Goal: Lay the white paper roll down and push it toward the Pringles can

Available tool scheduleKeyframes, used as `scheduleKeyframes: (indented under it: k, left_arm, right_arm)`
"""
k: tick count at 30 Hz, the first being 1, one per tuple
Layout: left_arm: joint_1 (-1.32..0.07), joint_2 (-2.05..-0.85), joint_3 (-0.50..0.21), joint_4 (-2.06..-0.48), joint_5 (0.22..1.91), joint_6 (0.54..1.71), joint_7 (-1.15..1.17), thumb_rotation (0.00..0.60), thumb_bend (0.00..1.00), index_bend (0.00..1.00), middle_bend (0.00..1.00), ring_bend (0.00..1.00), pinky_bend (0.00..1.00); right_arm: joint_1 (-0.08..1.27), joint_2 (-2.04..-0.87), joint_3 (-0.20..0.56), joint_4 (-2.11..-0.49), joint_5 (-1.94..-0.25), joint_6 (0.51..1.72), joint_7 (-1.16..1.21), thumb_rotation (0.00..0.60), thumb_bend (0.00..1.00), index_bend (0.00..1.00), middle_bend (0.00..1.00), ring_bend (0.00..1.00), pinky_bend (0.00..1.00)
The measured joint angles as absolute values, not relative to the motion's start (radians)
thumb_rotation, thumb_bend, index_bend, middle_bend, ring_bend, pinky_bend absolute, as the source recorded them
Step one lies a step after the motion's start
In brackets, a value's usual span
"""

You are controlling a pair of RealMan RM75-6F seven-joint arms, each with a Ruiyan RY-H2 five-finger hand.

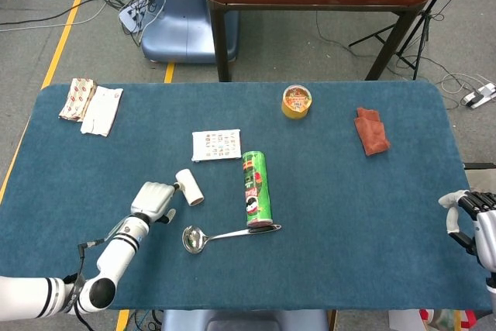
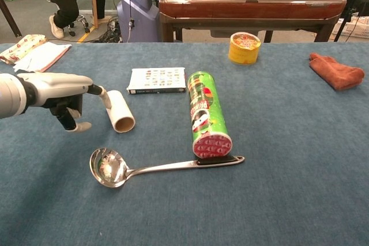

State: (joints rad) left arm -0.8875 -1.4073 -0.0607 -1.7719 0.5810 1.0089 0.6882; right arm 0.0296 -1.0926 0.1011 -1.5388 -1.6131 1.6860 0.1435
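White paper roll (image 1: 190,187) being pushed across a blue desk (image 1: 349,215) toward a Pringles can (image 1: 255,189).

The roll is laid flat near the can's left side, its long axis running near-to-far, its open end turned toward the robot; the left hand (image 1: 156,201) is set against its far-from-can side, fingertip touching, nothing gripped, evidently for pushing; the can is lying roughly parallel; the right hand (image 1: 469,211) is held idle at the desk's edge, its fingers curled on nothing.
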Motion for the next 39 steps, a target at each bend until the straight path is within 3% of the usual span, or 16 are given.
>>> scheduleKeyframes:
  k: [12, 32, 39]
  left_arm:
    - [-0.851, -1.391, -0.051, -1.786, 0.645, 1.047, 0.633, 0.600, 0.43, 0.25, 1.00, 0.97, 1.00]
    - [-0.931, -1.436, -0.070, -1.786, 0.500, 1.025, 0.727, 0.600, 0.43, 0.26, 1.00, 0.97, 1.00]
    - [-0.958, -1.467, -0.089, -1.782, 0.500, 1.024, 0.732, 0.600, 0.43, 0.20, 1.00, 0.97, 1.00]
  right_arm:
    - [0.029, -1.091, 0.102, -1.540, -1.612, 1.688, 0.148, 0.600, 0.66, 0.50, 0.54, 0.49, 0.48]
    - [0.027, -1.088, 0.103, -1.540, -1.610, 1.691, 0.157, 0.600, 0.66, 0.50, 0.54, 0.49, 0.48]
    - [0.026, -1.086, 0.104, -1.540, -1.609, 1.694, 0.160, 0.600, 0.66, 0.50, 0.54, 0.49, 0.48]
